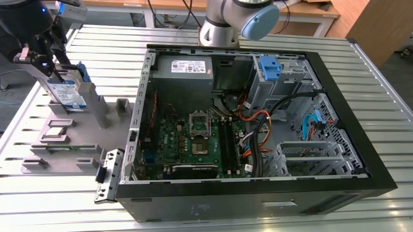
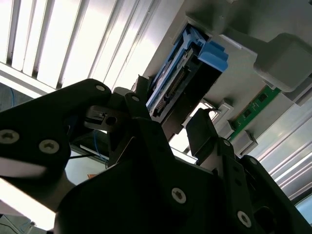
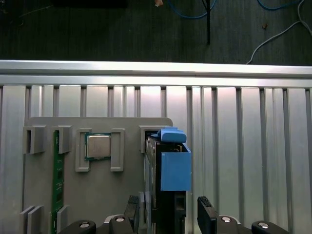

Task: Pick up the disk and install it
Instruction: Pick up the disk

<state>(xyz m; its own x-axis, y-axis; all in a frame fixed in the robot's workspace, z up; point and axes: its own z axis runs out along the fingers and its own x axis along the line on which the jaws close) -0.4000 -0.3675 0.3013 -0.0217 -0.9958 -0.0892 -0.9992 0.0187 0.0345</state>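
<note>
The black two-fingered gripper [image 3: 168, 200] is seen spread apart, with one finger [image 3: 132, 207] on each side of the disk [image 3: 174, 170] and a gap visible between each finger and the drive's faces in the first wrist view; nothing is clasped. In the second wrist view the gripper [image 2: 170, 105] is likewise shown straddling the near end of the disk [image 2: 183, 73]. The disk [image 1: 69, 94], a flat silver metal drive with a blue-and-white label framed by a blue plastic caddy, is stood on edge in a slot of a flat grey plastic fixture plate [image 1: 84, 130], directly below the gripper [image 1: 48, 67], at the exterior view's left. A square silver processor chip [image 3: 99, 146] and a long green memory stick [image 3: 57, 180] are held in neighbouring recesses of the same plate. The plate is laid on a ribbed aluminium table [image 1: 65, 203], beside an opened black computer case [image 1: 258, 198] in which a green motherboard [image 1: 193, 140] is exposed.
</note>
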